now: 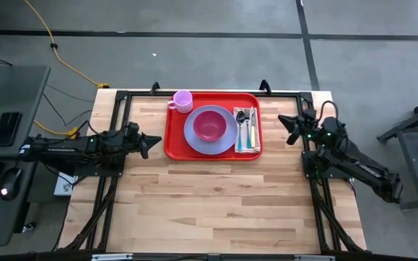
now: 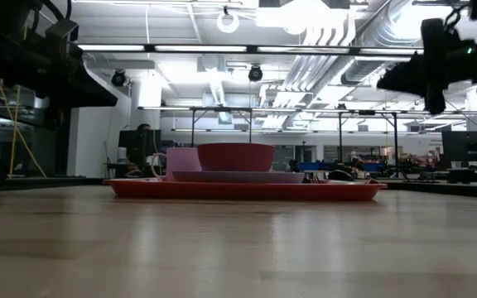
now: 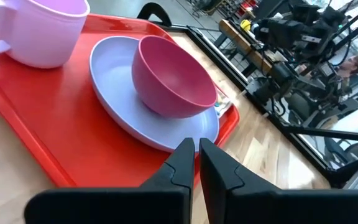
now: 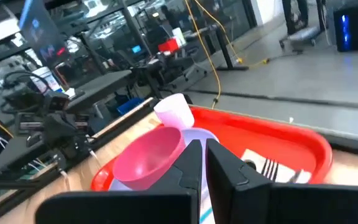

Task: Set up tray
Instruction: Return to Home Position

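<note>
The red tray (image 1: pixel 174 130) lies flat near the table's far edge, also seen in the low view (image 2: pixel 139 189). On it a lavender plate (image 1: pixel 192 135) carries a pink bowl (image 1: pixel 209 125); a pink cup (image 1: pixel 183 100) stands at the tray's far left corner, and a tan napkin (image 1: pixel 253 148) with cutlery (image 1: pixel 245 127) lies along its right side. My left gripper (image 1: pixel 158 138) hovers shut just left of the tray (image 3: pixel 42 118). My right gripper (image 1: pixel 284 119) hovers shut to the tray's right (image 4: pixel 303 140), raised above the table.
The table's near half is bare wood (image 1: pixel 216 203). Black frame rails (image 1: pixel 115 116) run along the left, right and far edges. A desk with a phone and mouse (image 1: pixel 9 130) stands left of the table; a yellow cable (image 1: pixel 64 58) lies on the floor beyond.
</note>
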`<state>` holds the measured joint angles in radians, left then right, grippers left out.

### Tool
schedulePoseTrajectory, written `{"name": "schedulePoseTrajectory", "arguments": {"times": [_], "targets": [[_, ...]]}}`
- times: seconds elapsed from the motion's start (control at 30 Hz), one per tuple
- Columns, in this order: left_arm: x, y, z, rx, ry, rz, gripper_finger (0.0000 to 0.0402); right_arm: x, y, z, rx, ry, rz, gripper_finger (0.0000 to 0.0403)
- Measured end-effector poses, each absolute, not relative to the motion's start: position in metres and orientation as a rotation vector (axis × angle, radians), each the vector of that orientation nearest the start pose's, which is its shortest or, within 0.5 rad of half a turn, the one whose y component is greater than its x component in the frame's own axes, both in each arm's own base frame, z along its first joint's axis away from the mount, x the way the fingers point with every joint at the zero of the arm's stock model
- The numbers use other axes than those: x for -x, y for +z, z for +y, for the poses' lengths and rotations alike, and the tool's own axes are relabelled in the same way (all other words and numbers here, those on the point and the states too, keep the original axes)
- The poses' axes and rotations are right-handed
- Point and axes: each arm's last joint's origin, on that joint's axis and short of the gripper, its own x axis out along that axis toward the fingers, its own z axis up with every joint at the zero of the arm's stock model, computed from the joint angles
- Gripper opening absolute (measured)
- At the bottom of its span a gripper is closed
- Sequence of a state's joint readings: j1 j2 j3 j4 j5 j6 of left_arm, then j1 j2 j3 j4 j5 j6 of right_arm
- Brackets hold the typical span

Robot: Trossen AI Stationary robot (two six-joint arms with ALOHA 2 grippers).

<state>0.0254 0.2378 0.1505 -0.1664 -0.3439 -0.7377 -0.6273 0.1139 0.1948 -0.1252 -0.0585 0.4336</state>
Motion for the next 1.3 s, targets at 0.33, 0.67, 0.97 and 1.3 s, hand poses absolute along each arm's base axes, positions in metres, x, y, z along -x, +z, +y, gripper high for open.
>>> {"name": "schedulePoseTrajectory", "arguments": {"times": [0.33,0.67,0.97,1.3], "targets": [[-0.103,0.173,0.012,0.758,0.462,0.163,0.0056,-0.080,0.187,-0.058,-0.458,-0.634,-0.075,0.0000],[-0.108,0.192,0.009,0.361,0.270,0.081,0.0056,-0.082,0.187,-0.057,-0.435,-0.554,-0.069,0.0000],[-0.112,0.166,0.006,0.300,0.139,0.028,0.0056,-0.086,0.163,-0.058,-0.488,-0.493,-0.053,0.0000],[-0.112,0.163,0.006,0.308,0.128,0.061,0.0056,-0.087,0.163,-0.057,-0.469,-0.472,-0.035,0.0000]]}}
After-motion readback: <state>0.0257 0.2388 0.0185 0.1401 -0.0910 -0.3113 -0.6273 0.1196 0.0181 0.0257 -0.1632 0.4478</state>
